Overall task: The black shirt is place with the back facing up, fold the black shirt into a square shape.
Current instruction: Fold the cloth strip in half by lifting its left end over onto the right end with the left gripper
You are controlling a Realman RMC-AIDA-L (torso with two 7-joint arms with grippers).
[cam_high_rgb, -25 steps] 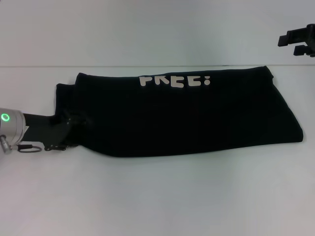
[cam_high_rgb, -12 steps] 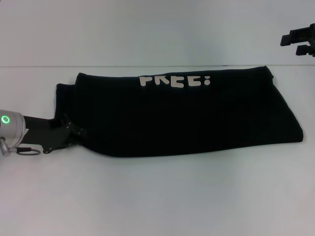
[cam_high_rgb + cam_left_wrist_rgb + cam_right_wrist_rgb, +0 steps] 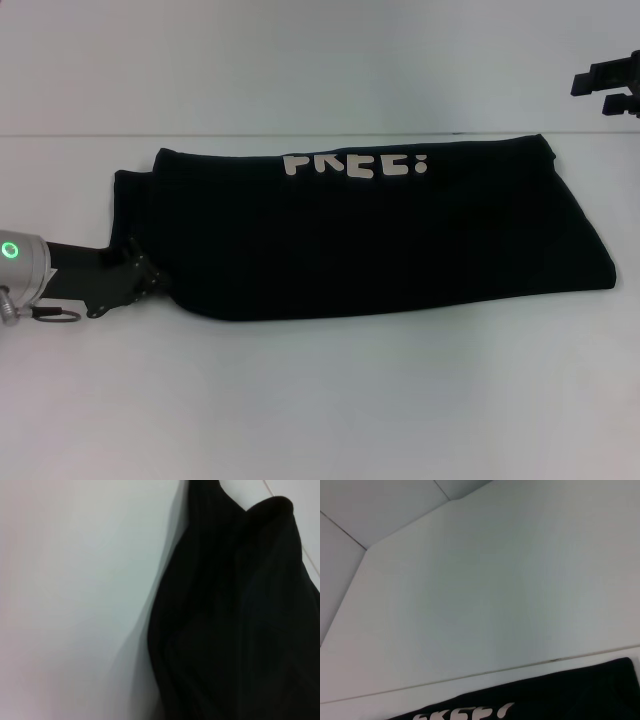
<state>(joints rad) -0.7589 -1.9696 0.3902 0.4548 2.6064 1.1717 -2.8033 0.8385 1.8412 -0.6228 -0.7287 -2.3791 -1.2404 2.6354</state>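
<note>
The black shirt [image 3: 370, 235] lies flat on the white table as a long band running left to right, with cream lettering [image 3: 355, 165] along its far edge. My left gripper [image 3: 143, 278] sits low on the table at the shirt's near-left edge, nearly closed on the cloth. The left wrist view shows a rumpled end of the shirt [image 3: 240, 620] close by. My right gripper [image 3: 608, 90] hangs open, high at the far right, clear of the cloth. The right wrist view catches the shirt's far edge [image 3: 570, 692] with its lettering.
The white table [image 3: 320, 400] spreads wide in front of the shirt and to its left. Its far edge [image 3: 80, 134] meets a white wall just behind the shirt. The shirt's right end [image 3: 590, 250] lies near the table's right side.
My left gripper has nearly closed at the shirt's near-left edge. The shirt and the right gripper have stayed where they were.
</note>
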